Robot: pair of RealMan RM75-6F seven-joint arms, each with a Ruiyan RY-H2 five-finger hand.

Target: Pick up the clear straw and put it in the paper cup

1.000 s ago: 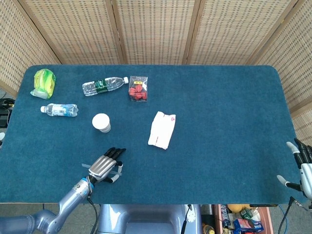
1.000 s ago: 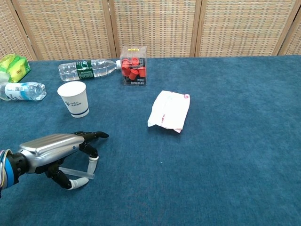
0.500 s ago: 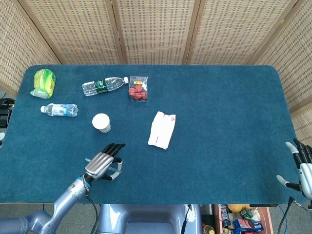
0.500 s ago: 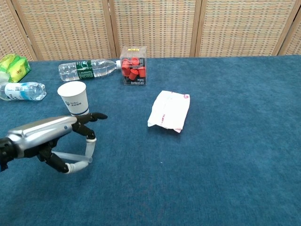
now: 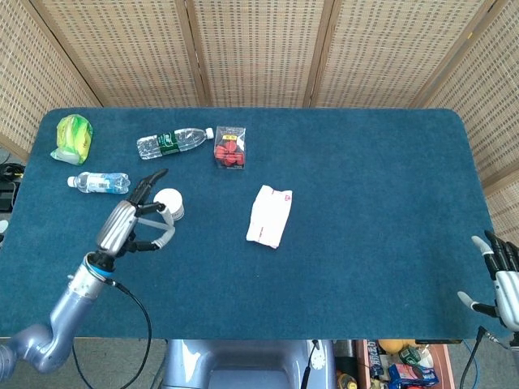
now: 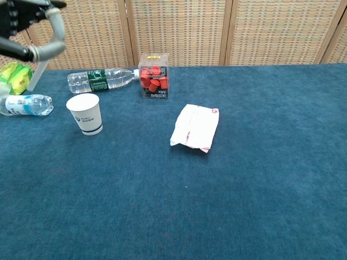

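Clear straw (image 6: pixel 37 76), thin and translucent, hangs pinched in the left robot hand (image 5: pixel 134 219); right robot hand (image 5: pixel 503 279) spread.

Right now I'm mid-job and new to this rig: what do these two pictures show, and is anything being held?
You are seeing one robot through its own two cameras. The head view looks down on the whole blue table; the chest view looks across it from lower down.

The left robot hand hovers close to the paper cup. In the chest view it sits in the top left corner, and the clear straw hangs down from its grip, not yet in the cup. The right robot hand waits open at the table's near right edge, holding nothing.

Also on the table: a green-label bottle, a blue-label bottle, a green packet, a clear box of red pieces and a white packet.
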